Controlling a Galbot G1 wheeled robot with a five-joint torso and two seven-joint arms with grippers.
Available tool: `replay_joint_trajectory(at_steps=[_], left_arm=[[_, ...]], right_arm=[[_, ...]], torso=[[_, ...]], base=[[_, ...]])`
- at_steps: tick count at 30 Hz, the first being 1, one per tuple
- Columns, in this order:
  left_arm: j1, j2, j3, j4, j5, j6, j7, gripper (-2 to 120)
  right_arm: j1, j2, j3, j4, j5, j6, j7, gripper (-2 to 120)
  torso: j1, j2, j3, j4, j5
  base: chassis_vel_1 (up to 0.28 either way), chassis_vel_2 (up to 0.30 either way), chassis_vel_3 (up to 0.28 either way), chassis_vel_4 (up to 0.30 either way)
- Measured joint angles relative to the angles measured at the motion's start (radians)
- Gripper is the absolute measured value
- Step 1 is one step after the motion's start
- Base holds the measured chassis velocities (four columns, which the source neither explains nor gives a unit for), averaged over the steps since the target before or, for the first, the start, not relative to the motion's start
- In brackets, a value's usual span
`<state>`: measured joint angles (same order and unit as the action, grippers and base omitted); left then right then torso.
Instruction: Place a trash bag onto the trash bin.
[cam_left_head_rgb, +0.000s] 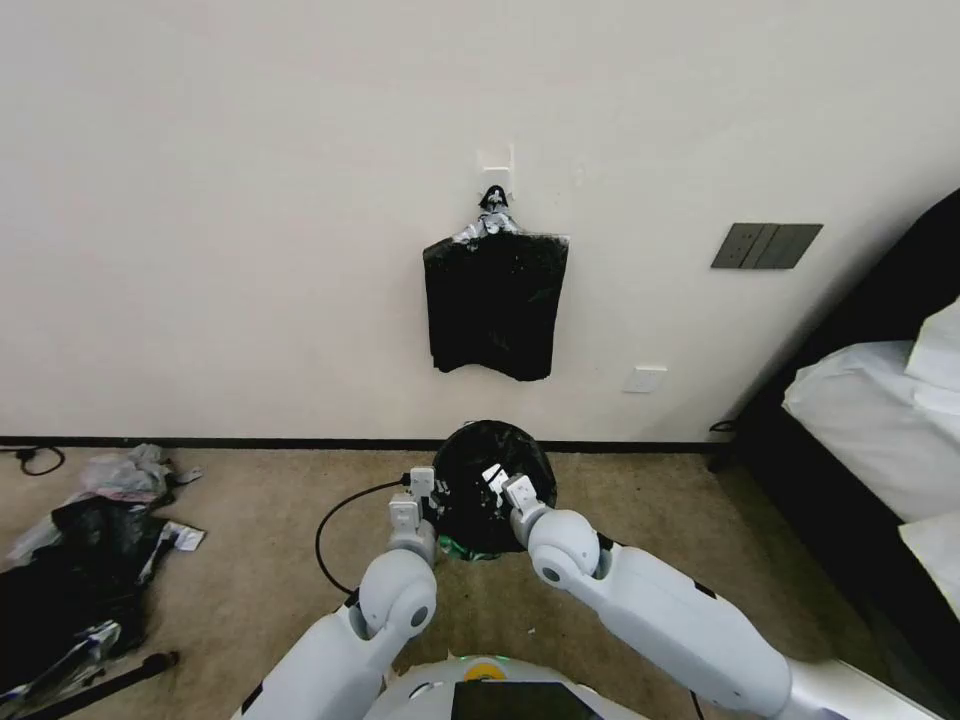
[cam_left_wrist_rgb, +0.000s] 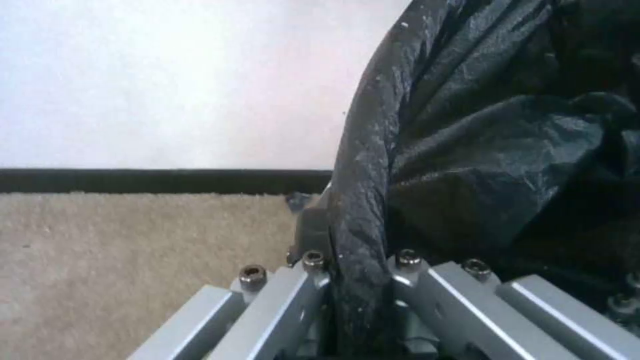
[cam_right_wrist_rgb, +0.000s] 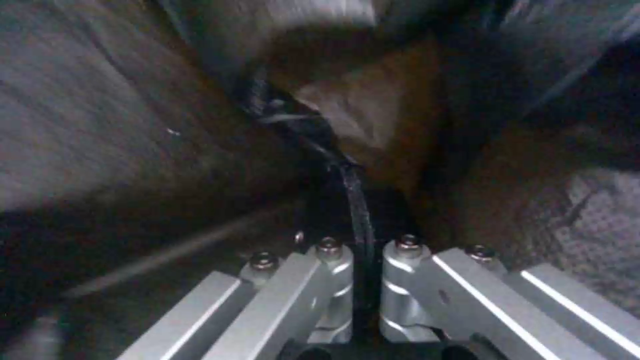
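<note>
Reaching down side by side to the floor by the wall, the left gripper (cam_left_head_rgb: 424, 484) and right gripper (cam_left_head_rgb: 518, 491) each have their jaws pinching an edge of the trash bag (cam_left_head_rgb: 492, 470). The glossy black film is spread over the trash bin (cam_left_head_rgb: 470, 546), covering nearly all of it. Above it a bundle of black bags (cam_left_head_rgb: 494, 300) hangs on the wall.
</note>
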<state>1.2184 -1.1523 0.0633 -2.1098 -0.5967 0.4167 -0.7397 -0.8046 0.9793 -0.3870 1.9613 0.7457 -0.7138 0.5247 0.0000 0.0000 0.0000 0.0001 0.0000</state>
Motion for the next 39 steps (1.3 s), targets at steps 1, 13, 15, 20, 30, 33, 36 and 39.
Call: replay_joint_trajectory(at_steps=[1,13,15,20,30,33,36,39], left_arm=[[0.0,0.0,0.001,0.0,0.005,0.0,0.001,1],[0.003,-0.01,0.023,-0.006,0.054,-0.011,0.01,1],[0.007,-0.013,0.027,-0.008,0.063,-0.016,0.014,1],[0.013,-0.014,0.027,-0.018,0.069,-0.02,0.016,1],[0.034,-0.009,0.022,-0.047,0.082,-0.024,0.02,1],[0.039,-0.006,0.02,-0.059,0.082,-0.024,0.021,1],[0.045,-0.004,0.019,-0.065,0.082,-0.024,0.023,1],[0.049,-0.002,0.02,-0.07,0.081,-0.024,0.024,1]], right_arm=[[0.0,0.003,0.0,-0.007,0.0,0.0,0.001,0],[0.02,0.041,-0.026,-0.065,0.006,0.001,0.026,0],[0.029,0.054,-0.033,-0.081,0.007,0.001,0.029,0],[0.039,0.072,-0.037,-0.111,0.007,0.002,0.031,0],[0.054,0.105,-0.04,-0.174,0.007,0.003,0.031,0],[0.056,0.111,-0.04,-0.193,0.004,0.003,0.03,0],[0.057,0.117,-0.04,-0.204,0.002,0.004,0.029,0],[0.06,0.123,-0.039,-0.215,0.0,0.004,0.029,0]], torso=[[0.0,0.0,0.0,-0.0001,-0.0001],[0.0,0.0,0.0,-0.0001,0.0],[0.0,0.0,0.0,-0.0001,-0.0001],[0.0,0.0,0.0,0.0,0.0],[0.0,0.0,0.0,-0.0001,0.0],[0.0,0.0,0.0,-0.0001,0.0],[0.0,0.0,0.0,-0.0001,0.0],[0.0,0.0,0.0,-0.0001,0.0]], base=[[0.0,0.0,0.0,0.0],[0.0,0.0,0.0,0.0],[0.0,0.0,0.0,0.0],[0.0,0.0,0.0,0.0],[0.0,0.0,0.0,0.0],[0.0,0.0,0.0,0.0],[0.0,0.0,0.0,0.0],[0.0,0.0,0.0,0.0]])
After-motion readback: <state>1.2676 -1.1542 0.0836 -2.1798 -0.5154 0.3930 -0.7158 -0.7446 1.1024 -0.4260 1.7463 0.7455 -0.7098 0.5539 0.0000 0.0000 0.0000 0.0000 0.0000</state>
